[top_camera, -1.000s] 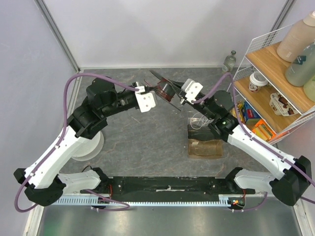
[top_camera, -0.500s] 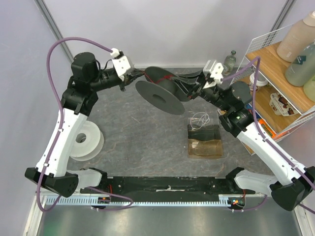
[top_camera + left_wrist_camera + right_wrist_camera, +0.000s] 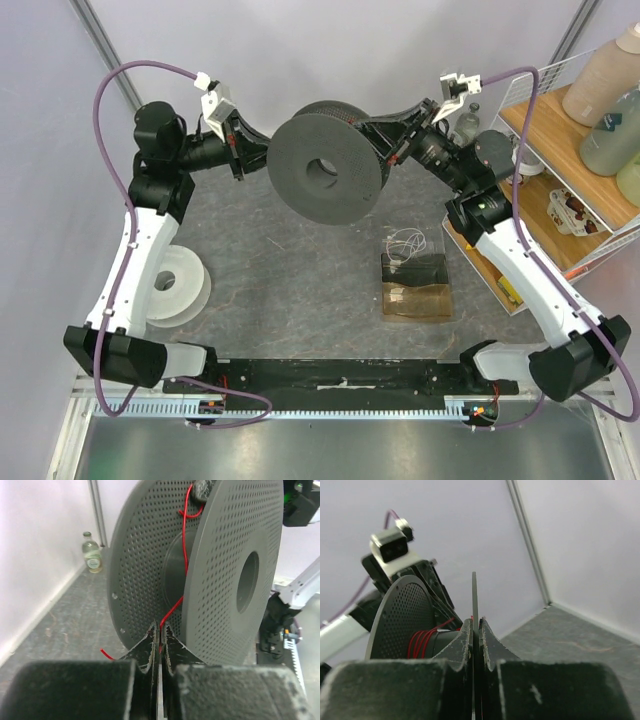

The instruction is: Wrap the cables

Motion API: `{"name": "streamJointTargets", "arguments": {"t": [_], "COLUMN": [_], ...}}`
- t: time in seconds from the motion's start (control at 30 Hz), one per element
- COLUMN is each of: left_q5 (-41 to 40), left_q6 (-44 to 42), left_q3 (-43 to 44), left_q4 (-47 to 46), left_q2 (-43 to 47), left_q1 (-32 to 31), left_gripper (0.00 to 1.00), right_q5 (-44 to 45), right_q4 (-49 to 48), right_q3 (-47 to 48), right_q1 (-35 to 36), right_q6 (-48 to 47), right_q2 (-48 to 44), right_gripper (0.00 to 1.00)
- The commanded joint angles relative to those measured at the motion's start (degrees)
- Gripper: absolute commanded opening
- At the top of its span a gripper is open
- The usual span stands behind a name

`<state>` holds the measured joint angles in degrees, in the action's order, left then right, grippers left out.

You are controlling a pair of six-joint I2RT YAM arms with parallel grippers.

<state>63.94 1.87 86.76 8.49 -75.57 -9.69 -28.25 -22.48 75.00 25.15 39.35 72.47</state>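
Observation:
A dark grey perforated spool hangs in the air between the two arms. A thin red wire runs from its hub down into my left gripper, which is shut on the wire. Several red turns lie on the hub in the right wrist view. My right gripper is shut on the rim of one spool flange and holds the spool up. In the top view the left gripper is at the spool's left and the right gripper at its right.
A white spool lies on the table at the left. A small clear box with thin white wire stands right of centre. A wire shelf with bottles and jars is at the right. A small bottle stands by the back wall.
The right arm has lifted and swung the spool up and back, turning its face toward the top camera. The left gripper has moved further left and back, holding the red wire.

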Motion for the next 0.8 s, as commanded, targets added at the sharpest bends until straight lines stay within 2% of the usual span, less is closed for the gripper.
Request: {"name": "streamJointTargets", "arguments": {"t": [0.0, 0.1, 0.27, 0.3, 0.43, 0.63, 0.77], "left_q5": [7.4, 10.4, 13.6, 13.7, 13.0, 10.1, 8.6], "left_q6": [15.7, 24.0, 50.8, 54.1, 54.6, 57.1, 59.8], "left_q3": [-1.9, -3.9, -10.3, -10.4, -10.5, -10.8, -12.3], "left_q4": [-11.4, -19.0, -47.9, -51.2, -51.6, -51.1, -54.2], "left_q2": [-1.4, -1.7, -2.7, -3.1, -2.4, -1.7, -1.4], "left_q1": [1.0, 1.3, 1.3, 1.3, 1.0, -0.6, -2.6], "left_gripper": [0.02, 0.02, 0.02, 0.02, 0.02, 0.02, 0.02], "right_q5": [1.3, 1.4, 4.2, 5.4, 10.4, 13.7, 14.9], "right_q4": [-13.0, -13.4, -14.3, -14.4, -15.5, -15.8, -16.1], "right_q3": [7.3, 8.2, 10.1, 10.5, 11.8, 13.5, 15.3], "right_q1": [-1.3, -1.4, -1.8, -1.9, -1.9, -1.8, -1.8], "right_q6": [16.4, 19.1, 22.0, 22.2, 20.6, 18.5, 17.9], "right_q2": [1.0, 1.2, 2.0, 2.0, 2.1, 3.4, 4.6], "right_gripper": [0.0, 0.0, 0.0, 0.0, 0.0, 0.0, 0.0]}}
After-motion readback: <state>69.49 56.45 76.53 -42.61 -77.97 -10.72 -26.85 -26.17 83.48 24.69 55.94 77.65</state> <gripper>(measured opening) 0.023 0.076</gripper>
